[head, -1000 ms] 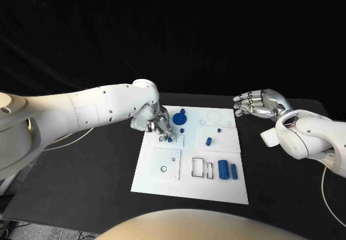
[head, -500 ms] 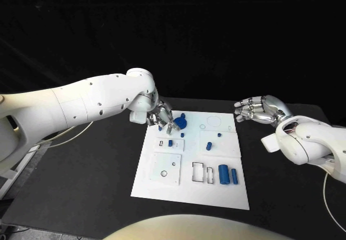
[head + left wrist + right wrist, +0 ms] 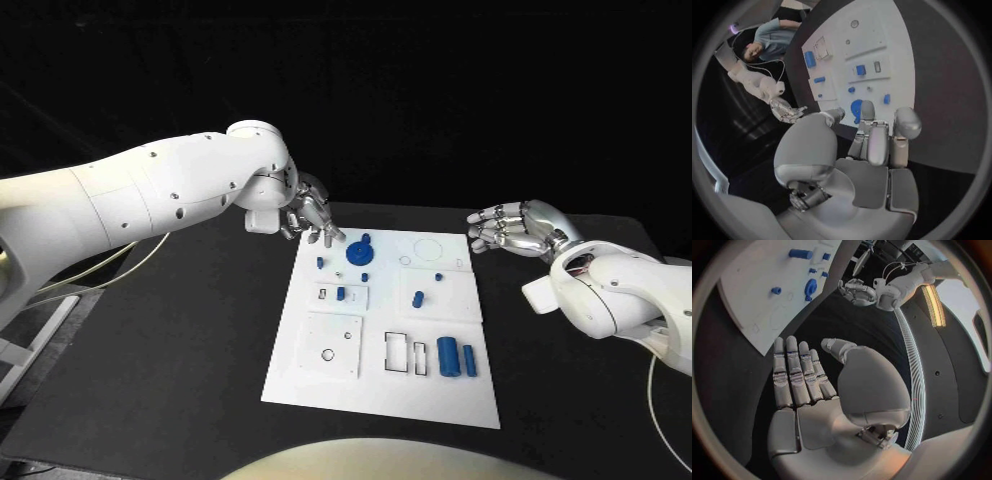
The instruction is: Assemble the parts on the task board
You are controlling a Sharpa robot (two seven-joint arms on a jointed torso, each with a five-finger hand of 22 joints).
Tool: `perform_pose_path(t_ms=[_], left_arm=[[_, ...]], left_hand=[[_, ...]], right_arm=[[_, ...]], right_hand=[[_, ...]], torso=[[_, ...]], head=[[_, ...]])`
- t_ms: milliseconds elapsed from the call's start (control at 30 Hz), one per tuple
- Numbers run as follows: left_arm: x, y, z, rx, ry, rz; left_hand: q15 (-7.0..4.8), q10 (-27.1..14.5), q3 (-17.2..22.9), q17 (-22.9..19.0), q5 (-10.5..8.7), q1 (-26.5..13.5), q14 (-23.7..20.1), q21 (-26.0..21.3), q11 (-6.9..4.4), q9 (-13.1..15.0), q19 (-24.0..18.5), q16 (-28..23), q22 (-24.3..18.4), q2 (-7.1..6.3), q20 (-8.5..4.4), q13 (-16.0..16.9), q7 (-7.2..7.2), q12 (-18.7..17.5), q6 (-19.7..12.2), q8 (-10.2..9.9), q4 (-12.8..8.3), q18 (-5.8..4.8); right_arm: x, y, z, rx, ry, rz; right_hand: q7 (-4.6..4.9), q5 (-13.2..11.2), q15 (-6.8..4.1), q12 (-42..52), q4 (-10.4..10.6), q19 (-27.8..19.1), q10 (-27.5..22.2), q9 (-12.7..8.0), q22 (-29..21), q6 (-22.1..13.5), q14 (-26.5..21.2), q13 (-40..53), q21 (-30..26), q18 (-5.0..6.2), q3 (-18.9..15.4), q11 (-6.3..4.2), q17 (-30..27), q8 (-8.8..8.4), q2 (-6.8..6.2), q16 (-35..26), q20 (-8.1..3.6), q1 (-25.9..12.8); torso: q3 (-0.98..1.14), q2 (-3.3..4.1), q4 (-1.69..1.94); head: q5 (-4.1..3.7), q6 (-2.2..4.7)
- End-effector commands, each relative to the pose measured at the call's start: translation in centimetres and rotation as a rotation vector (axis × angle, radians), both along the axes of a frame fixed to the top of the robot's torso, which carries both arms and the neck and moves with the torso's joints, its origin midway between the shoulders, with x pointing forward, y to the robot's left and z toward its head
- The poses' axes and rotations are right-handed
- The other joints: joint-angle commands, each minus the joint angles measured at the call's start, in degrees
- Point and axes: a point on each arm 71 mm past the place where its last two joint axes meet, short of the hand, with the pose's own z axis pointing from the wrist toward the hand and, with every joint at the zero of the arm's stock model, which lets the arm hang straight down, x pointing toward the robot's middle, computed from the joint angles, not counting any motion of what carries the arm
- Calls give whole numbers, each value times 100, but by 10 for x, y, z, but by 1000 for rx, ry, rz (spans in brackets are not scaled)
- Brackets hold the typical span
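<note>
The white task board (image 3: 382, 378) lies in the middle of the black table, also seen in the wrist views (image 3: 901, 60) (image 3: 748, 300). On it are a large round blue part (image 3: 359, 249) (image 3: 856, 107) (image 3: 810, 287), several small blue parts such as one in a square recess (image 3: 340, 293), and two blue cylinders (image 3: 447, 352) side by side near the right edge. My left hand (image 3: 310, 218) (image 3: 874, 145) hovers over the board's far left corner, fingers extended and apart, holding nothing. My right hand (image 3: 513, 228) (image 3: 807, 385) hangs beyond the far right corner, empty.
Black table (image 3: 173, 340) surrounds the board on all sides. A pale cable (image 3: 87, 270) runs off the table's left edge. Outlined empty slots (image 3: 404, 352) sit left of the two cylinders.
My left hand has risen and drawn back from the small parts on the board's left half to its far corner, uncovering the small blue part in the square recess. The right hand barely moved.
</note>
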Motion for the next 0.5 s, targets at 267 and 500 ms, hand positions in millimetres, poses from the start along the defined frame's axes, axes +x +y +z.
perform_pose_path(t_ms=[267, 500], left_arm=[[10, 10, -21, 73, -97, 42], [13, 13, -35, 131, -90, 40]], left_hand=[[47, 69, -78, 16, 29, 18, 88, -8, 37, -80, 46, -4, 13, -39, 43, -34, 31, -48, 161, 13, 6, 65], [47, 73, -93, 54, 29, 16, 101, 14, 36, -107, 74, 13, 50, -46, 44, -44, 29, -60, 140, -6, 9, 57]], right_arm=[[-2, 2, -1, 1, 4, 21], [-2, 3, -1, 2, 4, 23]], right_hand=[[325, 17, 22, 34, 1, -20, -1, -5, -5, 26, -14, -5, -31, 51, -31, 16, -5, -3, -11, -37, 19, -46], [325, 17, 22, 34, 1, -20, -1, -5, -5, 26, -14, -5, -31, 51, -31, 16, -5, -3, -11, -37, 19, -46]], torso=[[-10, 14, -7], [-1, 11, -13]], head=[[27, 30], [39, 7]])
